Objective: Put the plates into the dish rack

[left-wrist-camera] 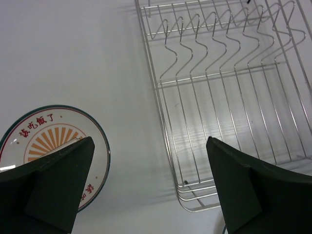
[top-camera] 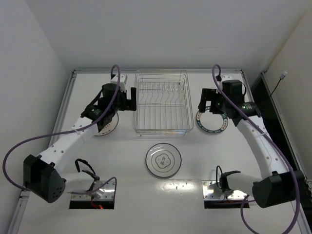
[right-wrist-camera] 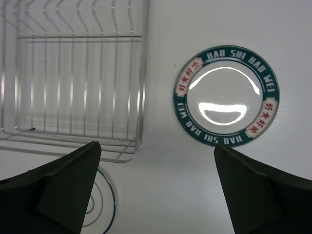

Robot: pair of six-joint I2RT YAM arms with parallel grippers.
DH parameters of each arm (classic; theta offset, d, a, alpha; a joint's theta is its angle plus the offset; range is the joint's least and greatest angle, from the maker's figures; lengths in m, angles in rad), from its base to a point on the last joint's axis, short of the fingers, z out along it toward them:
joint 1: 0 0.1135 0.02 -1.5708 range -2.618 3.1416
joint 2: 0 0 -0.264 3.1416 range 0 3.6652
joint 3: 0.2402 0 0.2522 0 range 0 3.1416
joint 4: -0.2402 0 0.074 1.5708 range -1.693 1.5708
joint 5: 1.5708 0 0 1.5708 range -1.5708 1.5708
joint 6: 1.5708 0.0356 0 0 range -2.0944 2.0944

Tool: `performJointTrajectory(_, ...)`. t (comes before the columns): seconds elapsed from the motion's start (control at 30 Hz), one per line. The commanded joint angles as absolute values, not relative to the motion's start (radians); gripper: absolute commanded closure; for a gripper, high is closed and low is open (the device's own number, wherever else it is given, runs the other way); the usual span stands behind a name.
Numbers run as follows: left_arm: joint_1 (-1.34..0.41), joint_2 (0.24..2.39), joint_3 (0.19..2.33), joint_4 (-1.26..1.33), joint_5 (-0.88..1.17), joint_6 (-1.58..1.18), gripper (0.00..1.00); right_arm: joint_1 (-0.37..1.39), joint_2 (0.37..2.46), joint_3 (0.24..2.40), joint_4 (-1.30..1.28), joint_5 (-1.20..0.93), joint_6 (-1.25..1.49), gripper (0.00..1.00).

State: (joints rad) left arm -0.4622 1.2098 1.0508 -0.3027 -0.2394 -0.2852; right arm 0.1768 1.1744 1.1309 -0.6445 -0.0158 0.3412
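Top external view has the dish rack (top-camera: 161, 103) sitting on the white table (top-camera: 229, 161) at the far middle, between the two arms, with its row of upright prongs running across its far half. All three plates lie flat on the table outside the rack. The plate with the orange radial centre (top-camera: 108, 127) is just left of the rack's near left corner, partly covered by the left arm. The plate with the dark patterned rim (top-camera: 213, 123) is just right of the rack's near right corner, partly under the right arm. The plate with the thin dark rim and flower outline (top-camera: 163, 160) lies nearer than the rack, in the middle, apart from it. The left gripper (top-camera: 127, 99) hangs above the table just beside the rack's left wall. In the left wrist view its jaws are spread wide, released, with the orange-centred plate partly under one finger and the rack's wires between and beyond the other. The right gripper (top-camera: 206, 103) hangs just right of the rack's right wall. In the right wrist view its jaws are likewise wide apart and released, above the rack's corner on one side and the lettered dark-rimmed plate on the other, with a slice of the flower plate at the bottom edge
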Motion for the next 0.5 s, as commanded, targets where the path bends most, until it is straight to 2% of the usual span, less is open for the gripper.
performJointTrajectory(0.0,-0.427,1.221,1.137,-0.256,-0.256,-0.284,0.0,0.155,1.206,1.143,-0.67,0.127,0.363,0.0)
performJointTrajectory(0.1,-0.397,1.252,1.137,-0.232,-0.215,-0.316,0.0,0.131,1.236,1.131,-0.67,0.03,0.33,0.0)
performJointTrajectory(0.2,-0.345,1.224,1.018,-0.161,-0.138,-0.376,0.0,0.071,1.281,1.103,-0.653,-0.058,0.321,0.0)
performJointTrajectory(0.33,-0.333,1.172,0.988,-0.127,-0.063,-0.399,0.0,-0.063,1.334,1.078,-0.634,-0.142,0.307,0.0)
performJointTrajectory(0.47,-0.333,1.172,0.988,-0.127,-0.146,-0.409,0.0,-0.295,1.367,1.029,-0.586,-0.344,0.319,0.0)
